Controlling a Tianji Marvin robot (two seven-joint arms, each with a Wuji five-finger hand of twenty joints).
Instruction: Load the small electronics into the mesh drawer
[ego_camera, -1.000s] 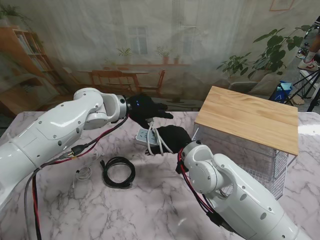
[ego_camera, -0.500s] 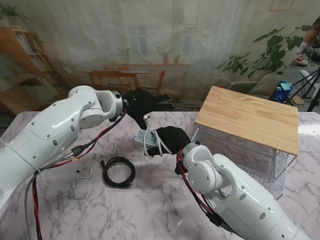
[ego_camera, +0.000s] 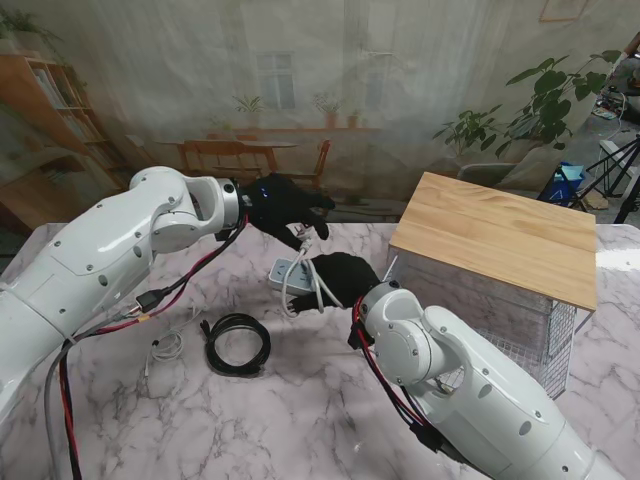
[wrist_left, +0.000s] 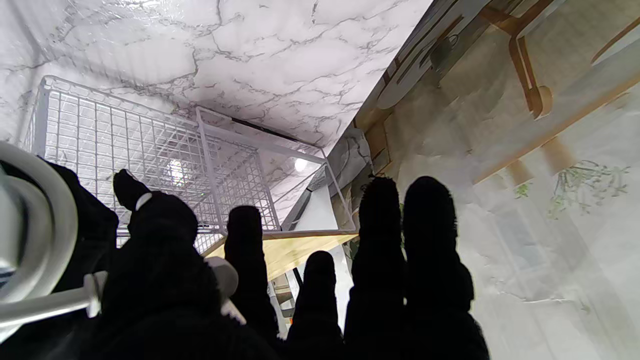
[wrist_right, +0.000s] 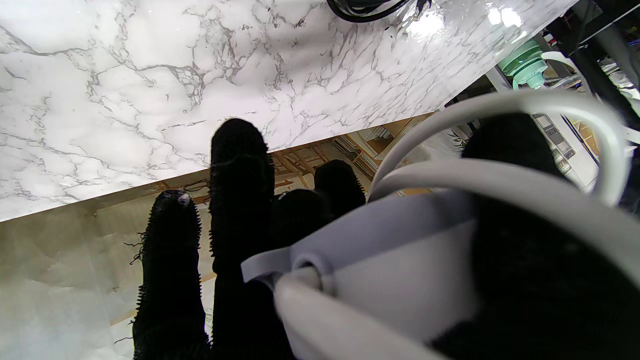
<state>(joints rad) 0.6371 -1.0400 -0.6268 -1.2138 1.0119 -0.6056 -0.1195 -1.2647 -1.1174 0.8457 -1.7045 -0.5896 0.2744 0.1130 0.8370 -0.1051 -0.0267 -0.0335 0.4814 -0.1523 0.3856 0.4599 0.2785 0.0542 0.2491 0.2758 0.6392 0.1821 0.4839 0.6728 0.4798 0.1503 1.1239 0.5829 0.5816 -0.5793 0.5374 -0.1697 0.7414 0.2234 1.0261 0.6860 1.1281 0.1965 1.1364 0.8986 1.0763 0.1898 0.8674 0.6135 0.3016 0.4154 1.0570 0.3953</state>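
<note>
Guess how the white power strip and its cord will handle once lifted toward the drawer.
The power strip body looks rigid, so it should hold shape. Its white cord hangs in loose loops, so it is likely floppy and may swing or snag on the mesh drawer. Smooth plastic could slip in the right hand.

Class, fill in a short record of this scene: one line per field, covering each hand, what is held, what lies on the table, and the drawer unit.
Right hand: shut on the white power strip, held off the table
Left hand: closing on the strip's white cord
Table: white marble
Black cable: coiled, lying nearer to me than the strip
White cable: loose, left of the black coil
Drawer unit: wire mesh with wooden top, on the right
</note>
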